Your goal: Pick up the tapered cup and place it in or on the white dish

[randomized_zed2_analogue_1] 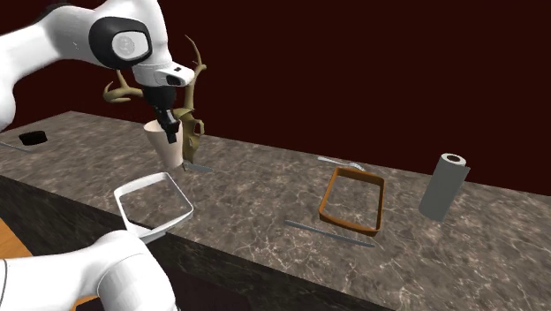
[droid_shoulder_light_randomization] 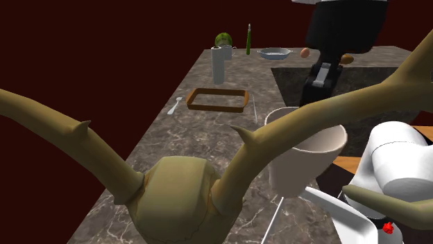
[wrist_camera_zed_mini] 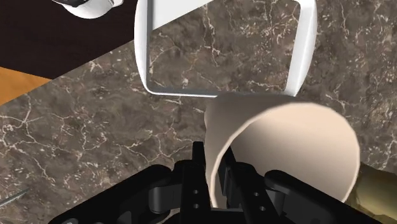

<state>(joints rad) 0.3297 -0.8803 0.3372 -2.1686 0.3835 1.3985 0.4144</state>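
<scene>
One finger inside the cup (wrist_camera_zed_mini: 286,146), one outside: pinches its wall at the rim, jaws narrow, gripper (wrist_camera_zed_mini: 213,167) reaching down from above. Shows the same hold in the second exterior view, gripper (randomized_zed2_analogue_1: 168,131) at the mouth of the cup (randomized_zed2_analogue_1: 168,148), and in the shoulder view, gripper (droid_shoulder_light_randomization: 309,97) over the far rim of the cup (droid_shoulder_light_randomization: 309,156). Stands upright, mouth up, pale beige, wider at top than at base. Cannot tell whether the base touches the counter (randomized_zed2_analogue_1: 265,190). Lies just beside the dish (wrist_camera_zed_mini: 310,44), not in it; in the second exterior view, just beyond the far edge of the dish (randomized_zed2_analogue_1: 185,201), a white square rim with dark marble showing inside. Just right of the cup there: olive antlers (randomized_zed2_analogue_1: 190,119). Farther right on the counter: brown tray (randomized_zed2_analogue_1: 327,199), then grey roll (randomized_zed2_analogue_1: 444,185), upright. In the shoulder view, antlers (droid_shoulder_light_randomization: 180,201) near and large, tray (droid_shoulder_light_randomization: 218,90) far along the counter, spoon (droid_shoulder_light_randomization: 176,105) just left of it, roll (droid_shoulder_light_randomization: 220,64) beyond.
</scene>
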